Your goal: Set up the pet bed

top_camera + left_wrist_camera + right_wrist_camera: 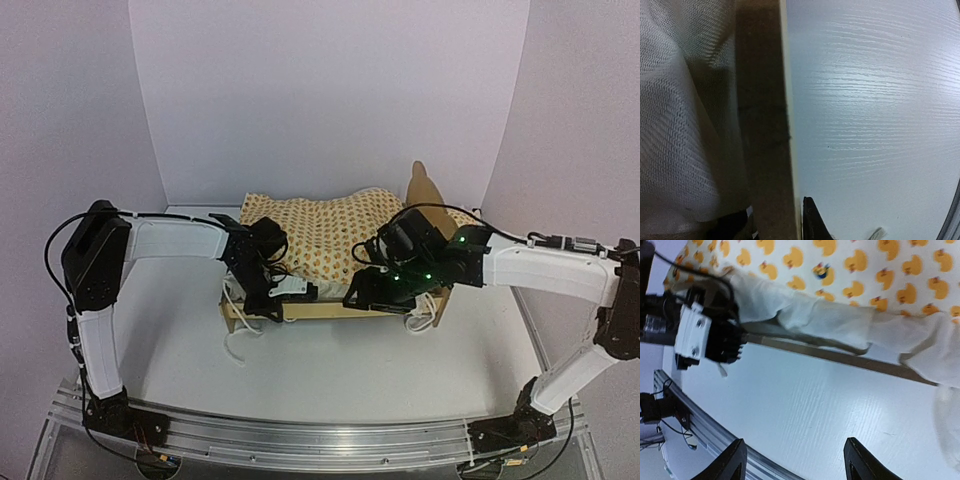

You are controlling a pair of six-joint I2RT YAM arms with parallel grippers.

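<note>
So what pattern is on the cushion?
Orange-yellow ducks on a white cushion, clearest in the right wrist view.

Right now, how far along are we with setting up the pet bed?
Done: the duck-print mattress lies on the pet bed, though bunched, its white ruffle draping over the near rail. In hand: the left gripper straddles that rail by the left corner; a firm grip cannot be confirmed. The right gripper hovers open above the table. Left: probably seating the mattress flat inside the rails.
</note>
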